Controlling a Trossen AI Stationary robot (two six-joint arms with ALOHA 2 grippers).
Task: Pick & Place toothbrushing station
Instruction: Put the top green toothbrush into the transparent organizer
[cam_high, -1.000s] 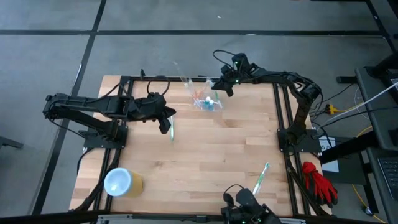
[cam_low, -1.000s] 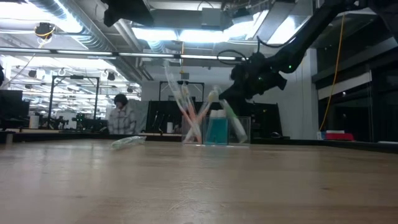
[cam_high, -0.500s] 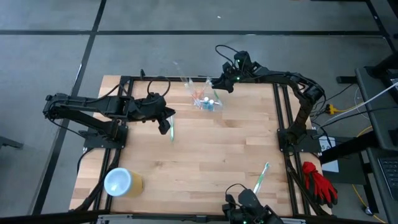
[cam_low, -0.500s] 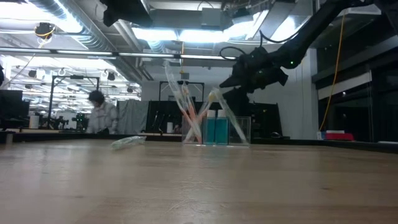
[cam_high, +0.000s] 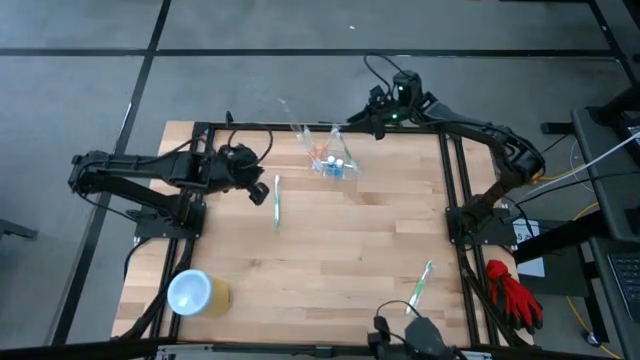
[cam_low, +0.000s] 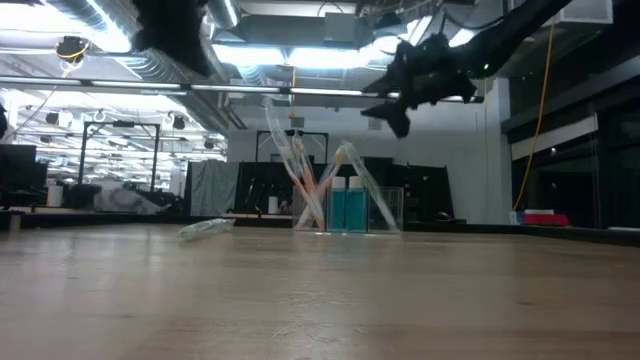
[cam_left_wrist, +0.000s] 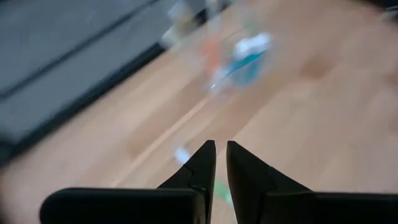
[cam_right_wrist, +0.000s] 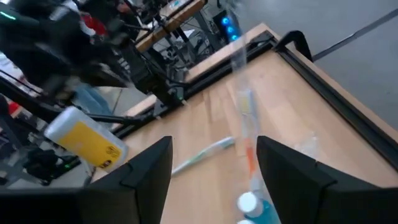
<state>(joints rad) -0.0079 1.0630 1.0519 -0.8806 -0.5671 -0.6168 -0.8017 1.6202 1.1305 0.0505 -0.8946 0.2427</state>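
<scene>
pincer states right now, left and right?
Left pincer: closed, holding nothing.
Right pincer: open, empty, above the toothbrushing station.

Yellow cup (cam_high: 197, 293) — loose toothbrushes (cam_high: 276, 203) — red gloves (cam_high: 511, 290)

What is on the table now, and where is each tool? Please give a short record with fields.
holder: clear plastic holder at the table's far edge, upright, with toothbrushes and two blue tubes inside
loose toothbrushes: one left of the holder, one near the front right
cup: yellow cup at the front left corner
right tool: right tool open, raised beside the holder, holding nothing
left tool: left tool shut, near the left toothbrush, empty
</scene>
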